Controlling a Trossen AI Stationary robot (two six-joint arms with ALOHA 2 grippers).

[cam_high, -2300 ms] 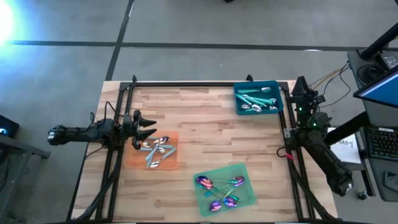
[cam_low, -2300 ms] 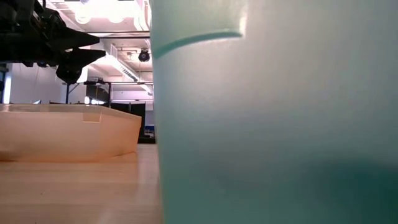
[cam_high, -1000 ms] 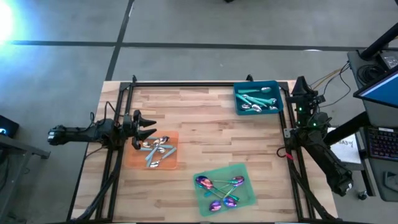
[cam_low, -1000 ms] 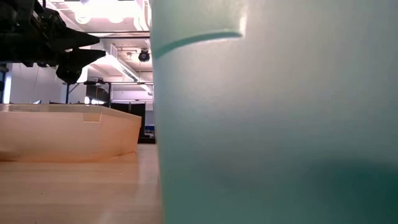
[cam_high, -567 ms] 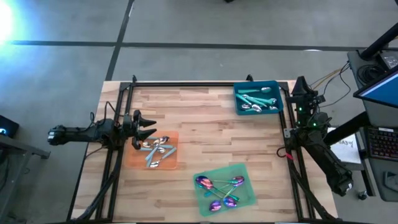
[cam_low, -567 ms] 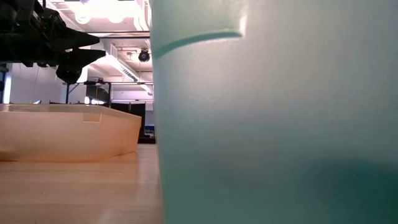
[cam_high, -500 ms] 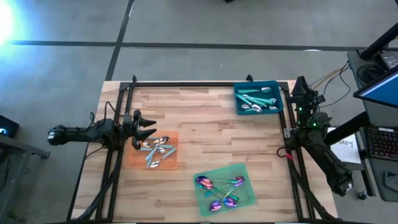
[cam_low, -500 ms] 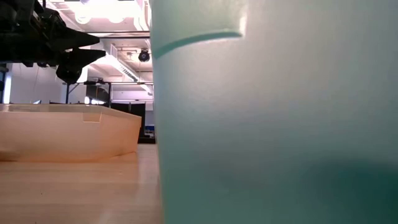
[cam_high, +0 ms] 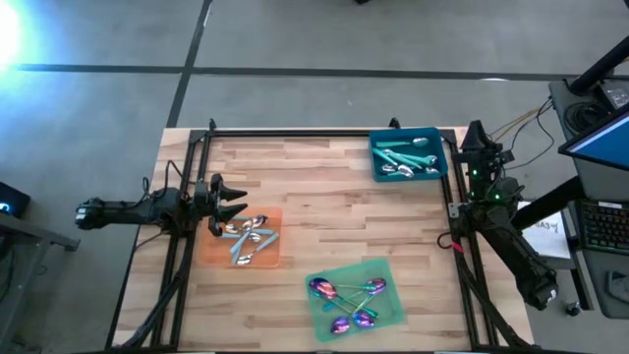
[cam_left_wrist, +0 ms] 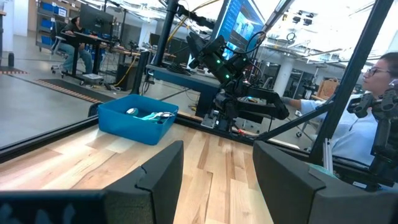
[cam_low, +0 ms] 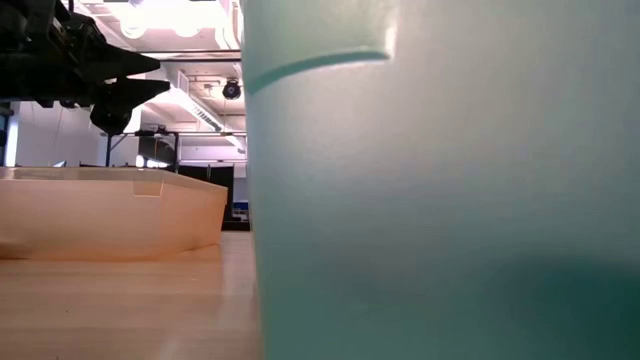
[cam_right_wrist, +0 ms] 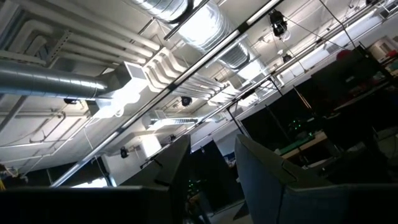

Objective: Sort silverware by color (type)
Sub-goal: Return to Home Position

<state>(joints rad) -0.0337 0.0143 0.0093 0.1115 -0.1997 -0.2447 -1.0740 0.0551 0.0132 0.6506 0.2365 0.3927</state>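
Two fingers of my left pincer (cam_high: 239,202) (cam_left_wrist: 217,186) stand spread with nothing between them, hanging over the corner of the orange tray (cam_high: 211,256) nearest my left arm. In that tray lie the silver spoons (cam_high: 248,236) with pale blue handles, overlapping so that I cannot count them. In the low view the tray's wall (cam_low: 110,215) hides them altogether, and the dark fingers and part of the body of that pincer (cam_low: 150,77) show at the frame's upper left. Beside it the green tray (cam_high: 324,320) holds the purple spoons (cam_high: 342,293); its wall (cam_low: 440,200) fills most of the low view and blocks all behind it. Across the table (cam_high: 324,187), at the far right corner, the blue bin (cam_high: 373,157) (cam_left_wrist: 134,127) holds the teal-handled spoons (cam_high: 403,155), which barely peep over the rim in my left wrist view. My right pincer (cam_high: 474,131) (cam_right_wrist: 211,186) is drawn back at the table's right edge just beside that bin, pointed up at ceiling ducts, a gap showing between its empty fingers. Beyond the table a person (cam_left_wrist: 373,99) is cut off by the frame, and another (cam_left_wrist: 74,31) sits far back, too small to make out.
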